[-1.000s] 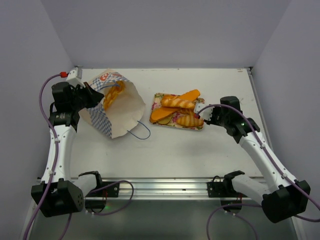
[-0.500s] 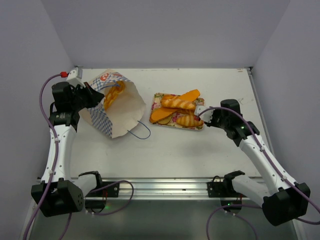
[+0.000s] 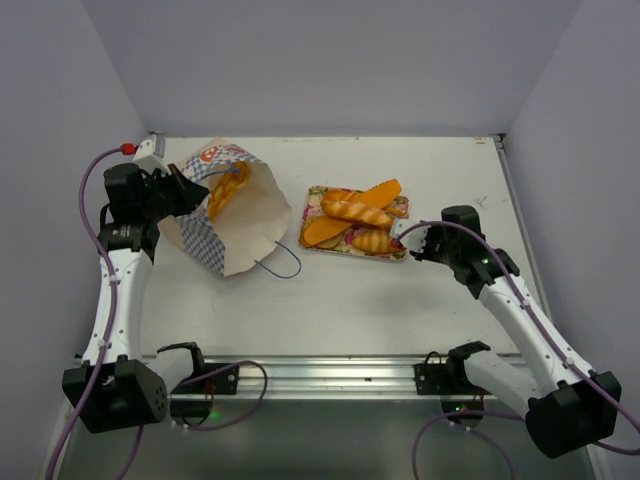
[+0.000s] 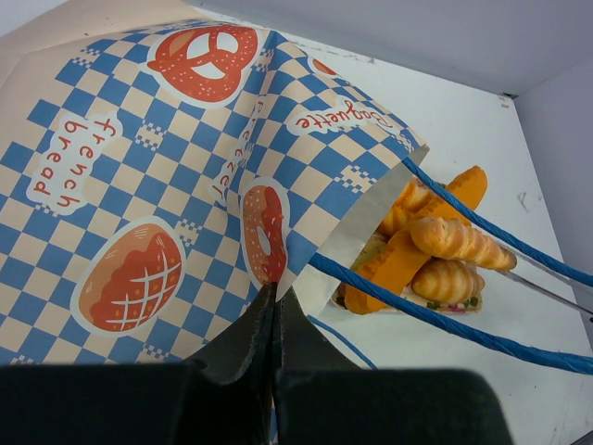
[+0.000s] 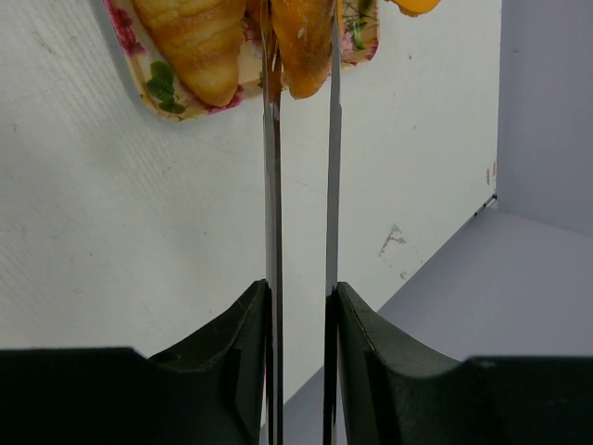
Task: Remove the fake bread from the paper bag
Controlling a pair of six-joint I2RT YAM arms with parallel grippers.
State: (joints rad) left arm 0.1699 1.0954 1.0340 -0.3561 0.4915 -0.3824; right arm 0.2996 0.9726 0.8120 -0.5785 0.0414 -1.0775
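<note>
my right gripper (image 3: 408, 238) sits at the tray (image 3: 316, 196) corner, jaws slightly apart by a loaf (image 3: 371, 241); i can't tell if it grips. farther back, my left gripper (image 4: 274, 301) is clenched on the paper bag (image 3: 250, 215) rim, with bread (image 3: 226, 188) inside.

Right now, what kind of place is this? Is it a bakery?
Probably a robot test bench, not a bakery. A left arm and a right arm are bolted at the edge of a white table, and the glossy bread on the tray beside the bag looks like a toy.
</note>
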